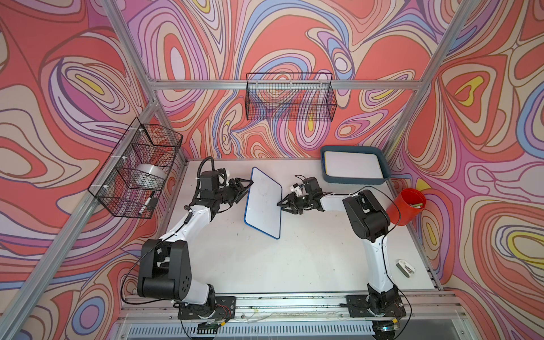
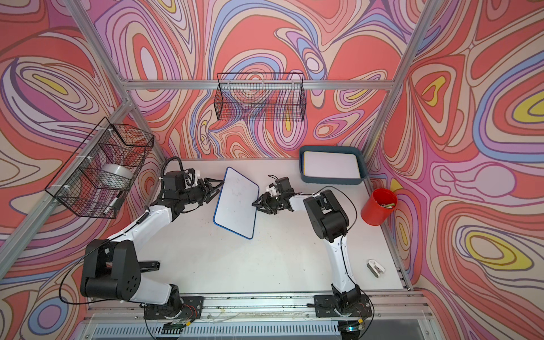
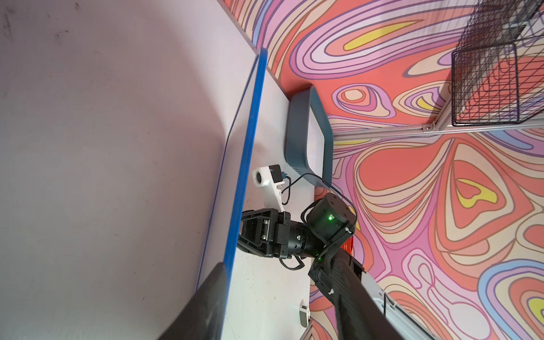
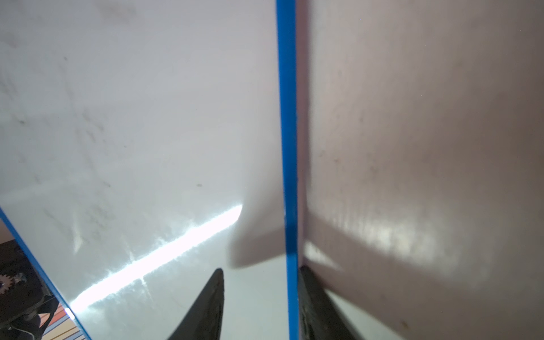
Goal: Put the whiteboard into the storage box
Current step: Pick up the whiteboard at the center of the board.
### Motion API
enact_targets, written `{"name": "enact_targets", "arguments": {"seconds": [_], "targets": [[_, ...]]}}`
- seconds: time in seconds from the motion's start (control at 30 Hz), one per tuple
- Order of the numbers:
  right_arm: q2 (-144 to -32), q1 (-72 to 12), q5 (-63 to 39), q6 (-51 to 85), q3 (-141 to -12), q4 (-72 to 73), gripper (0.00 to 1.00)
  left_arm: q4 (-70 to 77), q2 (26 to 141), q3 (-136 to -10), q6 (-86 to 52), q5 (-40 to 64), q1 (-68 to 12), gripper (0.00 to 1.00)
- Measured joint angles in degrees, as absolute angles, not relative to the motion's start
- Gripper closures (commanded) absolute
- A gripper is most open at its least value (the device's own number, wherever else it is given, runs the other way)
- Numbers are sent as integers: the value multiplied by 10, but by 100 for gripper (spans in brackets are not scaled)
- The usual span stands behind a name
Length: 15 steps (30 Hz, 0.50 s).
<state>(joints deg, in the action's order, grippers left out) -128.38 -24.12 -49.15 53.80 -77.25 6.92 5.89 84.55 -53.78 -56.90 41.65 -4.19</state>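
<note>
So the whiteboard (image 1: 263,203) sits tipped up mid-table, its low corner seemingly on the table (image 1: 294,259), well apart from the storage box (image 1: 354,180) in the back corner, which already has another board (image 1: 353,164) lying in it. The left gripper (image 1: 246,186) is spread wide at one edge. The right gripper (image 1: 279,204) straddles the opposite edge, jaws apart, only one finger (image 4: 312,294) touching. My worry: nothing's properly clamped, so any nudge could make it slip and slap flat.
</note>
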Motion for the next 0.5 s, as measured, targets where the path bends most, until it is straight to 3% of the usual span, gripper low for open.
{"name": "enact_targets", "arguments": {"seconds": [0.5], "targets": [[-1299, -227, -541, 597, -751, 151, 57, 179, 853, -520, -628, 431, -76, 47]]}}
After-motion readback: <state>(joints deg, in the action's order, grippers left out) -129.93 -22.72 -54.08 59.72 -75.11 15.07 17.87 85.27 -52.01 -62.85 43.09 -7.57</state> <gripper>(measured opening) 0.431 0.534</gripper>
